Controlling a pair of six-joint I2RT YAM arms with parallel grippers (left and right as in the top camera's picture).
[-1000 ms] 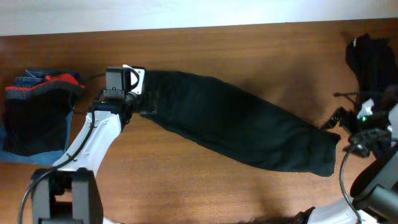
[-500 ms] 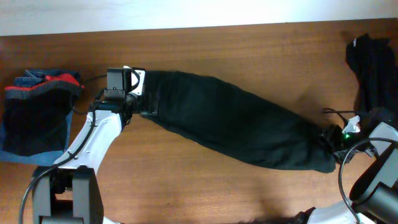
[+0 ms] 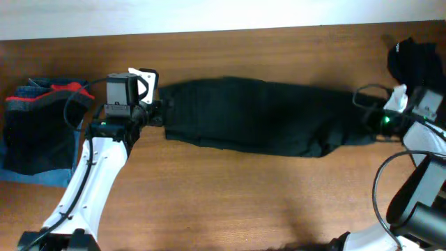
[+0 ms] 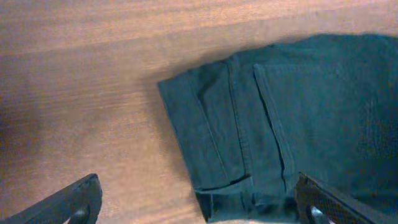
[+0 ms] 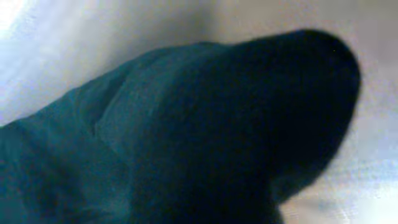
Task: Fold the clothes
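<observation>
Dark teal-green trousers (image 3: 258, 115), near black from above, plain. Red-brown wood-grain surface (image 3: 230, 202). Left pile (image 3: 42, 132): navy, blue beneath, red edging. Black garment (image 3: 414, 63) far right. Left arm (image 3: 97, 164) white, black joints, small green light (image 3: 103, 126).

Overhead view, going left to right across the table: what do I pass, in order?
folded clothes stack → left gripper → black trousers → right gripper → dark clothes pile
</observation>
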